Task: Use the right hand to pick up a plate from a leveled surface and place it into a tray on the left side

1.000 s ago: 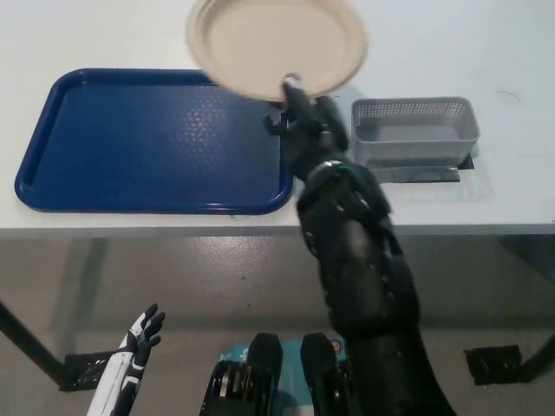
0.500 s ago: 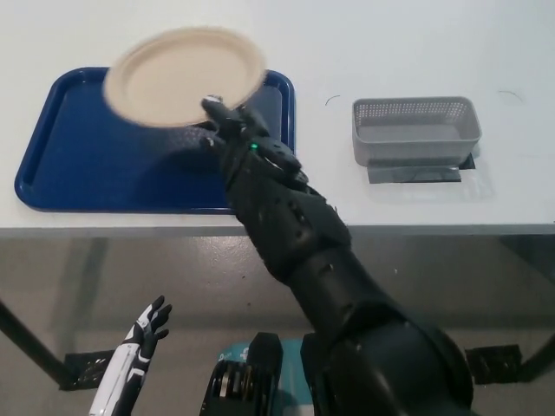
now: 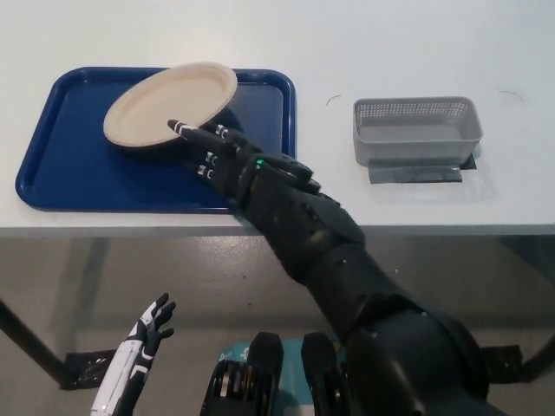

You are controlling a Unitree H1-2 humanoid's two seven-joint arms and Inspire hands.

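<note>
The beige round plate (image 3: 169, 100) lies in the blue tray (image 3: 61, 169) at the left of the white table, tilted, with its right side a little raised. My black right hand (image 3: 217, 154) reaches over the tray's near right part, just in front of the plate. Its fingers are stretched out and spread, and one fingertip (image 3: 176, 126) lies at the plate's near rim. It grips nothing. My white left hand (image 3: 146, 334) hangs low at the lower left, below the table's level, with fingers apart.
A grey mesh basket (image 3: 414, 130) stands on the table (image 3: 416, 43) to the right of the tray. The table's front edge (image 3: 451, 229) runs across the picture's middle, with the floor below it.
My right arm swung left with the plate from beside the basket to over the tray, lowered it into the tray, and its fingers have spread off the plate.
</note>
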